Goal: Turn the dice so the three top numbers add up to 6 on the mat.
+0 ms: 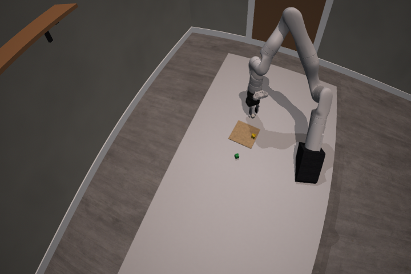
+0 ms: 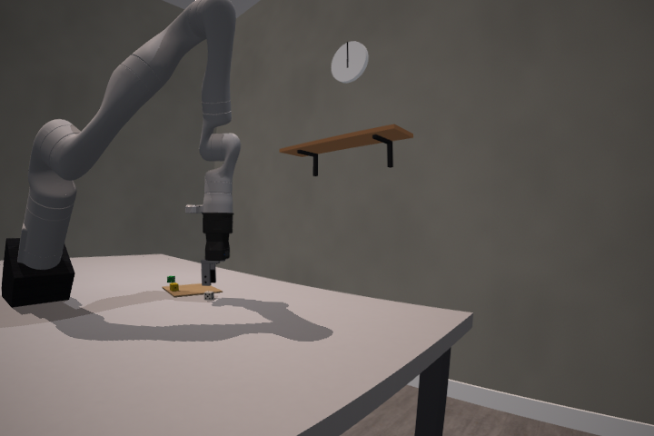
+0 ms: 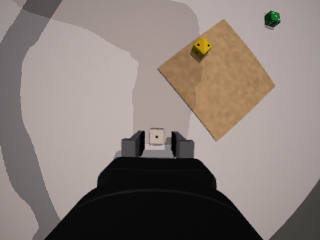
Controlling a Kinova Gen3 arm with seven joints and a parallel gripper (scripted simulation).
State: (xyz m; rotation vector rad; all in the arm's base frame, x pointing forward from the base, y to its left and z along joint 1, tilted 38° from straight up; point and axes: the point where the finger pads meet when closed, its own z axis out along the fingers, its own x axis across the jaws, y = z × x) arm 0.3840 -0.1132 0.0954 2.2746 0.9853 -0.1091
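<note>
Plainly, the arm hangs over the table (image 1: 212, 206) with its claw (image 2: 208, 278) pointing straight down above the white die (image 3: 156, 136), fingers standing apart and holding nothing, lined up, I judge, for a descent onto it. That die lies on the table just off the tan mat's (image 1: 241, 131) far corner. The yellow die (image 1: 253, 136) sits at the mat's right edge; the green die (image 1: 236, 156) rests on the table near the mat's near side, so two still need bringing on.

- From high above we look down at most of the table (image 1: 212, 209).
- From the side, low and far.
- From the wrist, downward; we share the mat (image 1: 244, 133) everywhere.
</note>
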